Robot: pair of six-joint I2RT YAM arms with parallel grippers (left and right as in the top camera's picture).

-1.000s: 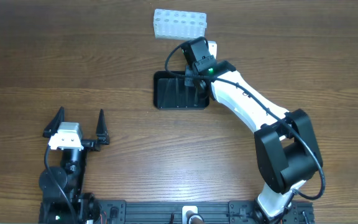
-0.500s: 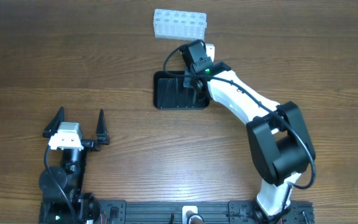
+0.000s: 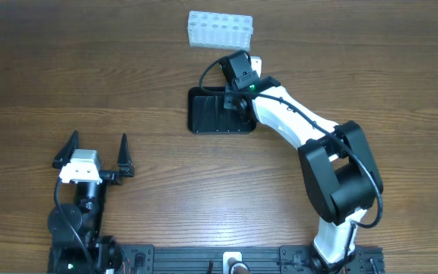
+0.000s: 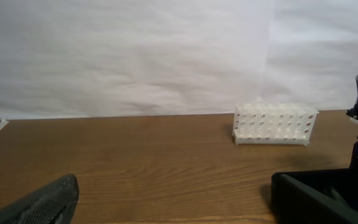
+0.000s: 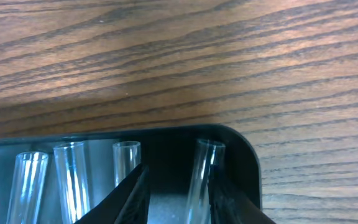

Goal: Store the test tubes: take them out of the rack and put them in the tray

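Though thin and clear, round-mouthed test tubes point(image 5: 70, 180) in matte black tray point(image 5: 244, 155).

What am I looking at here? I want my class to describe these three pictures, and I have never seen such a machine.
Two robot arms stand at a brown wooden table. One picture looks down from above. The other two come from a camera on each arm's wrist. On the table are a white plastic test-tube rack and a black plastic tray. The right arm's gripper is down in the tray and open. One clear test tube lies between its fingers, not clamped. Three more clear tubes lie beside it. The left arm's gripper rests open near its base, holding nothing.
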